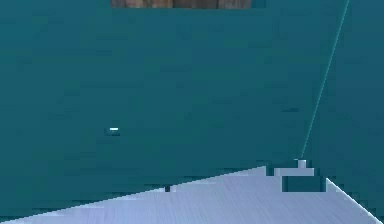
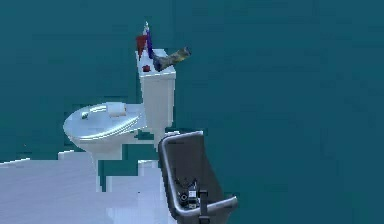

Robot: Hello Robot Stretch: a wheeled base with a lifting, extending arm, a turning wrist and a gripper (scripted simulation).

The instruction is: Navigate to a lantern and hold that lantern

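In the forward view a teal wall (image 1: 180,90) stands ahead of me, with a strip of pale floor (image 1: 200,200) along the bottom; one brown framed thing (image 1: 165,3) is cut off by the top edge; one small white speck (image 1: 114,129) sits on the wall left of the middle. In the arm side view one white toilet (image 2: 105,122) stands against a teal wall, its bowl covered by a lowered lid, so I cannot tell what the bowl holds; its tank (image 2: 158,100) rises at the bowl's right and carries three small things on top: a red and blue upright thing (image 2: 144,40) at the left, a small red blob (image 2: 147,68) just below it, and a tan and grey thing (image 2: 178,56) lying tilted at the right; whether any of these is the lantern I cannot tell, their shapes being too small to read; nearer me, one dark grey thing (image 2: 195,160) with a paler, shiny rim stands at the bottom middle; my fingers (image 2: 190,188) show dark in front of that thing near the bottom edge, and I cannot tell how they stand or whether they hold anything.
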